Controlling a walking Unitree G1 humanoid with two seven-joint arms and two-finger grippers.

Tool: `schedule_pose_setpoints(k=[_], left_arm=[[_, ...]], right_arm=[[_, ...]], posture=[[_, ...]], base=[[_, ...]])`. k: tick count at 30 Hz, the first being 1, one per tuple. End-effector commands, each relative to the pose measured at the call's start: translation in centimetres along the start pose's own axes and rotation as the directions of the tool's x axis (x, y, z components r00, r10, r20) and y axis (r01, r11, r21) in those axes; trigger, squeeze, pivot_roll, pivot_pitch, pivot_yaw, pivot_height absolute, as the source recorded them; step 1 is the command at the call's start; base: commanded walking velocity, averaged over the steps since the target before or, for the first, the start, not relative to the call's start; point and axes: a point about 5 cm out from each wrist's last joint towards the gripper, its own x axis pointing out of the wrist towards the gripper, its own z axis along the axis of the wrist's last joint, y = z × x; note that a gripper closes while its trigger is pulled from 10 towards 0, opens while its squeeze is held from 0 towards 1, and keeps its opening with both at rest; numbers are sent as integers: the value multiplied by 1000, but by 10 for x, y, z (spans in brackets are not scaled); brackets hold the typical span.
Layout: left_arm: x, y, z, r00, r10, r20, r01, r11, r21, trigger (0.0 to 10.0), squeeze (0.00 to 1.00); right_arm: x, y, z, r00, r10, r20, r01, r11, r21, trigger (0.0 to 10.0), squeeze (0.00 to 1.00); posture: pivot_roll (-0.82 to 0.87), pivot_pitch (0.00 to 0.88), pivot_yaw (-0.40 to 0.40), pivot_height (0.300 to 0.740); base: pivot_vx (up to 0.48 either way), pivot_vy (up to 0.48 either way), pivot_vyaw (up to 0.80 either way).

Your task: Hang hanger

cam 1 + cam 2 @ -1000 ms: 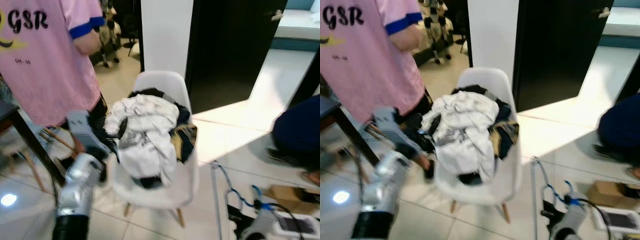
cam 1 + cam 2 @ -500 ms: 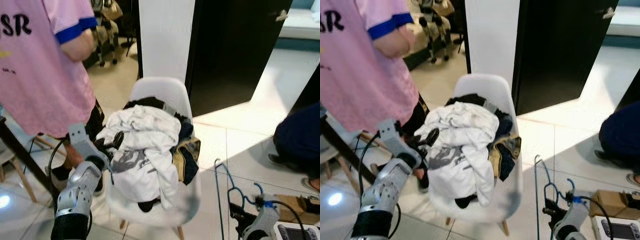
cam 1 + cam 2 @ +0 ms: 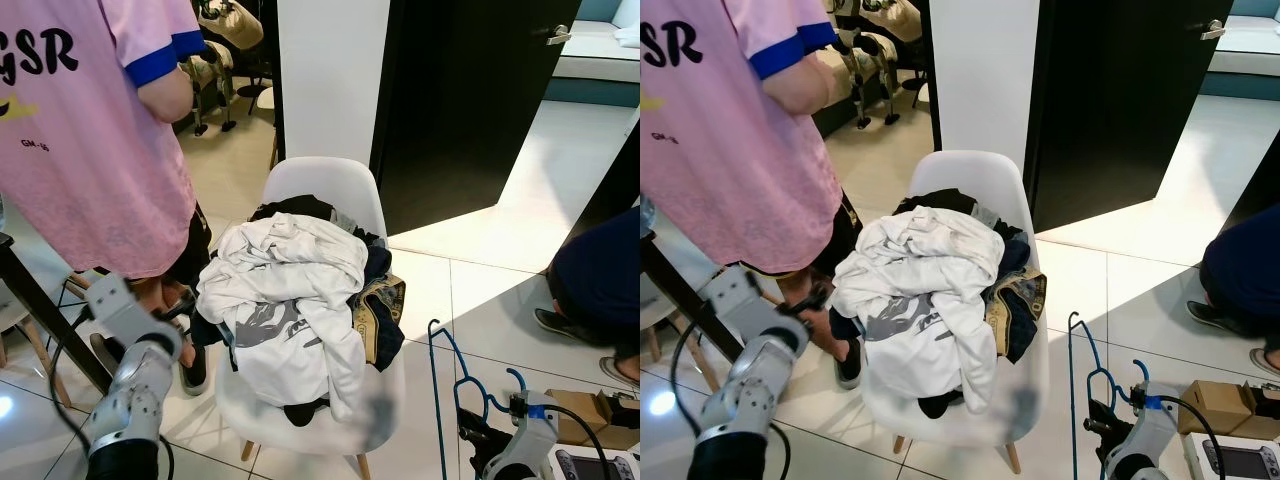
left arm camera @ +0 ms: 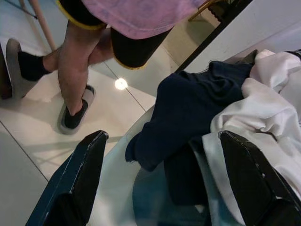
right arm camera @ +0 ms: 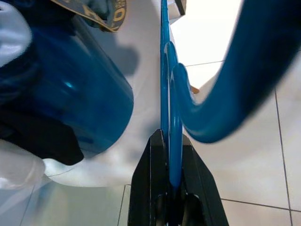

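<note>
A blue hanger (image 3: 452, 362) stands upright low on the right, beside the chair, with my right gripper (image 3: 488, 437) shut on its lower part. In the right wrist view the two black fingers (image 5: 151, 160) clamp the blue hanger (image 5: 175, 117) edge-on. My left gripper (image 3: 176, 310) is open at the left side of the white chair (image 3: 320, 182), a little short of the heap of clothes (image 3: 290, 290). The left wrist view looks between wide-apart fingers (image 4: 82, 181) at a dark blue garment (image 4: 193, 108) and a white one (image 4: 263, 117) on the seat.
A person in a pink T-shirt (image 3: 90, 130) stands close on the left, legs (image 4: 75, 66) just behind my left gripper. Another person in dark blue (image 3: 600, 270) crouches at the right edge. A black door (image 3: 460, 100) is behind the chair. A cardboard box (image 3: 585, 408) lies on the tiled floor.
My left arm has moved down and to the left, beside the clothes heap. The right gripper still holds the hanger in about the same place. The camera has shifted a little.
</note>
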Motion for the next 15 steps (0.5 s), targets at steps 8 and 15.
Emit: schedule_pose_setpoints(k=[8, 15], left_arm=[[1, -10, -25, 985, -102, -141, 82, 986, -142, 10000, 0], [0, -33, -31, 957, -225, -182, 187, 961, -202, 10000, 0]], right_arm=[[-1, 0, 2, 1000, -2, 14, 2, 1000, 5, 10000, 0], [-1, -1, 3, 1000, -3, 13, 3, 1000, 4, 10000, 0]], posture=[[-28, 0, 18, 740], [-40, 0, 20, 740]], base=[[0, 0, 0], [0, 0, 0]])
